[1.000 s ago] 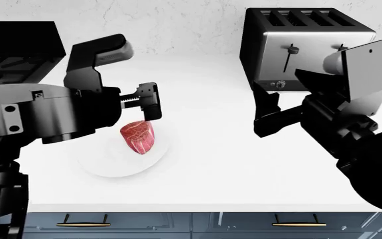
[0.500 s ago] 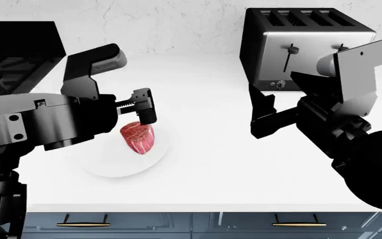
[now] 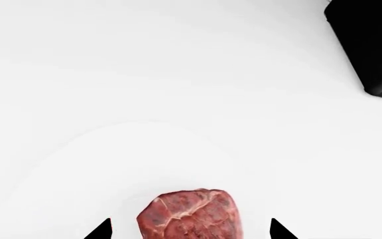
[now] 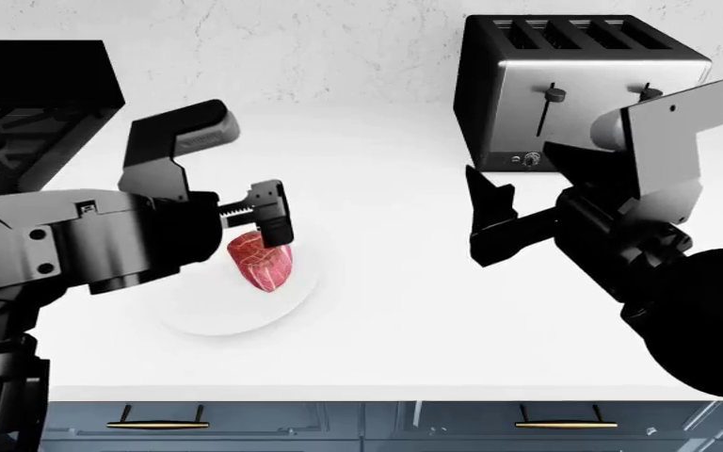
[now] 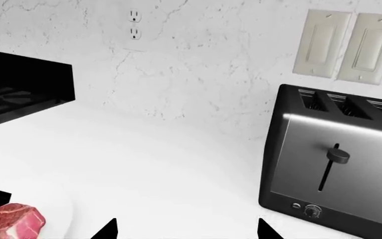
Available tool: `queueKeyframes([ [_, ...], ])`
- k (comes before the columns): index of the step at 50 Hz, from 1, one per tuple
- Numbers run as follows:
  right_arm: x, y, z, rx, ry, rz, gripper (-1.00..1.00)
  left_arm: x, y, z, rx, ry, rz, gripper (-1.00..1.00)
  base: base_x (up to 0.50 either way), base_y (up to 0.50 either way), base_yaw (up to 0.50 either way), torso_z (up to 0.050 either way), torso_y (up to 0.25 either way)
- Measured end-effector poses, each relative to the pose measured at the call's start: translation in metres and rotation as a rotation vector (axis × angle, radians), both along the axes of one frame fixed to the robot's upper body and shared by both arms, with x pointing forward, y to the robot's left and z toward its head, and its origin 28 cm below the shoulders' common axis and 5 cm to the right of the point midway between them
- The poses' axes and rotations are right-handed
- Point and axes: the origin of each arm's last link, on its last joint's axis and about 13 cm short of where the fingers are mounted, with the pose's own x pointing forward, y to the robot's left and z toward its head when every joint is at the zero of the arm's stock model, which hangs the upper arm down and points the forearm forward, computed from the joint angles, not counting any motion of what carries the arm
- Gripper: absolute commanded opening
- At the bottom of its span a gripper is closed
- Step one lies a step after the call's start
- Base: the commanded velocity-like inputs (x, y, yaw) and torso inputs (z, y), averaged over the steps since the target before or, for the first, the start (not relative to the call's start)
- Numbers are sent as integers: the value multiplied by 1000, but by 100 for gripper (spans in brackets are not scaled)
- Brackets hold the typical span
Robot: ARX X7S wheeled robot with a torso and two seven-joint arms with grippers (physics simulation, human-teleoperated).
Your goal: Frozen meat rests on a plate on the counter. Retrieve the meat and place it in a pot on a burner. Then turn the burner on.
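Meat (image 4: pixel 263 261) sits on the plate (image 4: pixel 204 315) on the bench (image 4: pixel 387 311). Left pincer (image 3: pixel 189 230) is open right over it, a tip on either side. Right pincer (image 4: pixel 493 221) is open too, hovering by the toaster (image 4: pixel 563 89). No readable writing anywhere.

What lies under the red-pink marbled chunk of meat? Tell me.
The red-pink marbled meat chunk sits on a round flat white plate, which rests on the smooth white countertop. The plate's part directly beneath the meat is covered, and the left gripper hides its far edge.
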Motion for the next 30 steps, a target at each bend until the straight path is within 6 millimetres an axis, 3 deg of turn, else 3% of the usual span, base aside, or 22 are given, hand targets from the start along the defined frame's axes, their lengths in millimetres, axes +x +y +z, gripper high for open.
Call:
queueKeyframes([
  [30, 8, 0, -5, -4, 24, -8, 100, 12, -2, -15, 1, 37, -13, 100, 0, 0, 0, 0, 0],
])
